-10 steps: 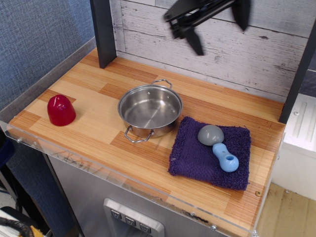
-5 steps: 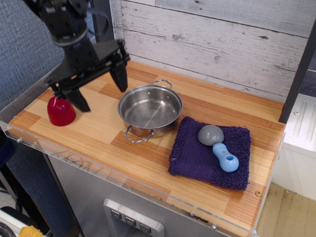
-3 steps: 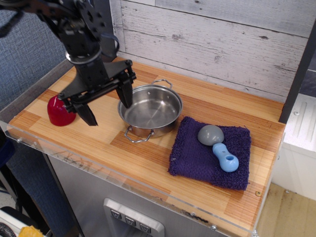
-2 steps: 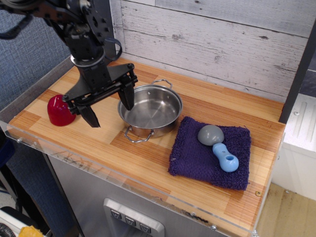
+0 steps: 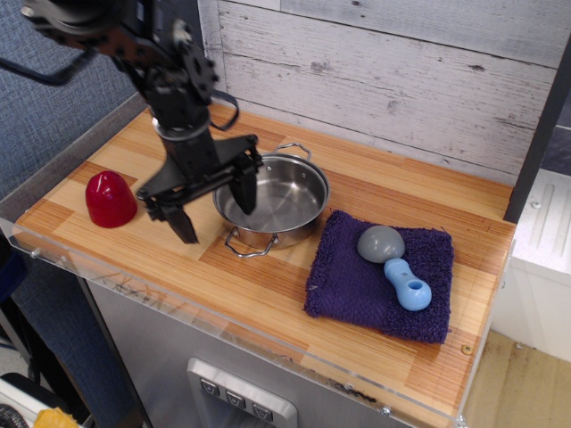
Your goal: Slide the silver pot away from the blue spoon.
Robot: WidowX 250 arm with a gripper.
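The silver pot (image 5: 284,198) stands in the middle of the wooden tabletop, with one wire handle toward the front and one toward the back. The blue spoon (image 5: 396,265) lies on a purple cloth to the pot's right, grey bowl toward the back. My gripper (image 5: 217,207) is open and straddles the pot's left rim. One finger (image 5: 244,189) hangs inside the pot and the other finger (image 5: 182,221) hangs outside it to the left. It holds nothing.
A red dome-shaped object (image 5: 110,198) stands at the left near the front edge. The purple cloth (image 5: 382,276) lies at the front right. A plank wall runs along the back, with a dark post (image 5: 186,53) at the back left. A clear lip edges the table (image 5: 268,294).
My gripper came from high at the back right, swung over to the left side, then moved right and down until its open fingers straddle the pot's left rim. The pot and spoon have not moved.
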